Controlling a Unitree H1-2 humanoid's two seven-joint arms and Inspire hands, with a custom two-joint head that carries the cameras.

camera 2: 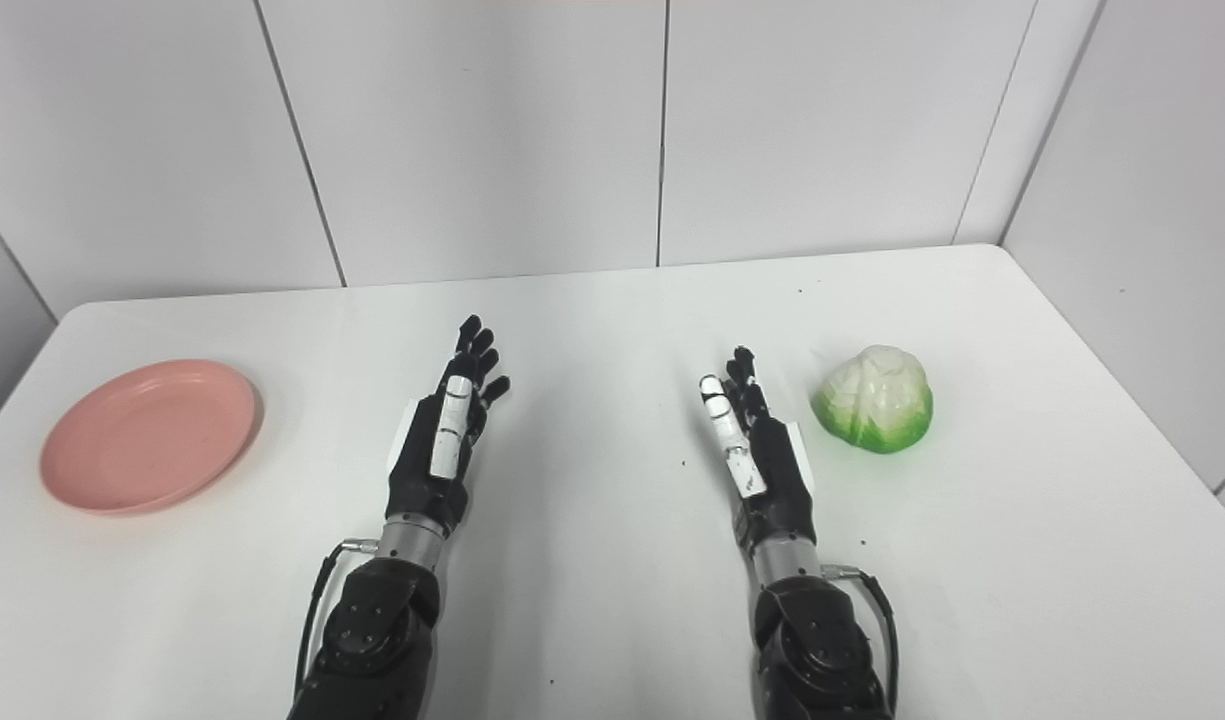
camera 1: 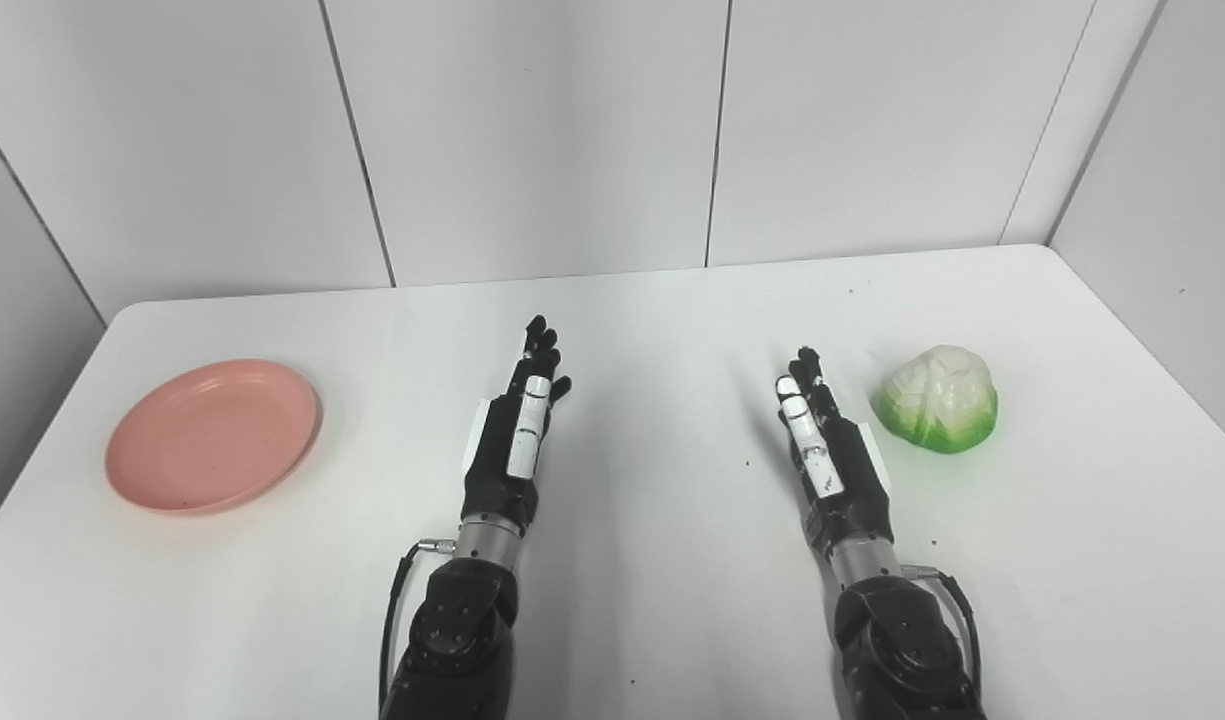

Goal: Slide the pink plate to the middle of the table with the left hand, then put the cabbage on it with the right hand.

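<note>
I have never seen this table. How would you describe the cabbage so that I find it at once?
Start at the white table and look to its right side, just past the right hand, which lies open on the surface. The cabbage sits there alone, touching nothing. It is a rounded lump, pale white on top and bright green at its base, unlike the flat pink plate far off at the left.

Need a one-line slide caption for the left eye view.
Both hands, left and right, open mid-table; pink plate far left, cabbage beside the right hand, both untouched.
</note>
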